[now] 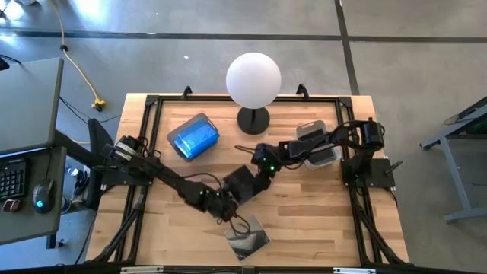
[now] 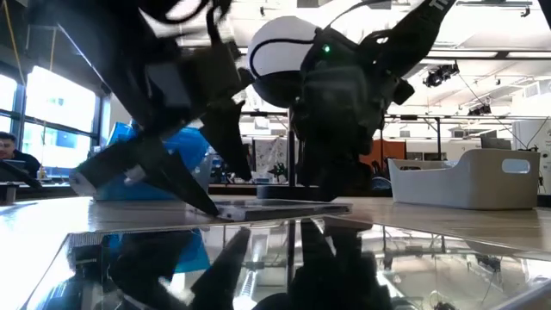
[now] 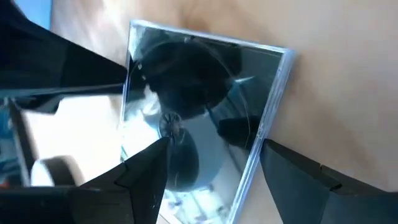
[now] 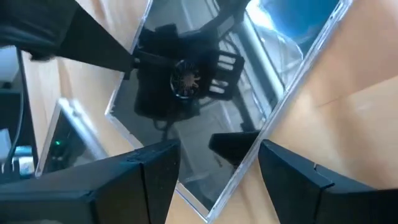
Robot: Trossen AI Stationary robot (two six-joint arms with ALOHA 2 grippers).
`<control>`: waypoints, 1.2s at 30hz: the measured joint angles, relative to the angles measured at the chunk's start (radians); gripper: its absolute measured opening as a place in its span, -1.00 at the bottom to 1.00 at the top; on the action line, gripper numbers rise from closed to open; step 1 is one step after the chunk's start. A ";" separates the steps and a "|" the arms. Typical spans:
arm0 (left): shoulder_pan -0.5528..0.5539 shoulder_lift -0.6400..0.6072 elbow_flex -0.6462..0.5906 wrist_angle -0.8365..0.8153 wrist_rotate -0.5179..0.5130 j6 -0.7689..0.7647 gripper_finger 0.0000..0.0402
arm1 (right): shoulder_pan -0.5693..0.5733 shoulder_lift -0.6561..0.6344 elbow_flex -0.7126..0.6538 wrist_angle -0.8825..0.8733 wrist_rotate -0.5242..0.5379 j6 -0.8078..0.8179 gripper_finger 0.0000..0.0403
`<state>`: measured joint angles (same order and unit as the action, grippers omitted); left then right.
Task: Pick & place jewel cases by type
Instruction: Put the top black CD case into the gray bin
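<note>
- Overhead shot is evenly lit and sharp, soft shadows under the arms on the table (image 1: 304,221).
- Low cam is backlit by windows and ceiling lights, so both arms go near-black and blurry.
- Glossy jewel case (image 3: 205,118) mirrors everything in the wrist cams, with bright glare patches.

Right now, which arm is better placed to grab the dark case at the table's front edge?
Left. The left gripper is right beside the dark jewel case, fingers open around the case farther back in its wrist view. The right gripper hovers over that same case.

Blue jewel cases (image 1: 193,136) — count unclear — bin (image 1: 317,143) arm-hidden.
</note>
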<state>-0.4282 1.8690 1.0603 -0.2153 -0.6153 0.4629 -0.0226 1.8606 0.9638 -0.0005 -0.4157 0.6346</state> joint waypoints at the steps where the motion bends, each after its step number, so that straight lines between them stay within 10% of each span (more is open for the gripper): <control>1: -0.002 0.000 0.008 0.000 0.017 0.000 0.20 | 0.012 0.000 0.000 0.001 0.001 0.000 0.03; 36: -0.089 0.001 0.094 0.031 0.203 -0.099 0.20 | 0.322 -0.143 0.005 -0.100 0.176 0.201 0.03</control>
<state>-0.5175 1.8696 1.1542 -0.1844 -0.4122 0.3639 0.2990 1.7176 0.9691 -0.1002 -0.2395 0.8352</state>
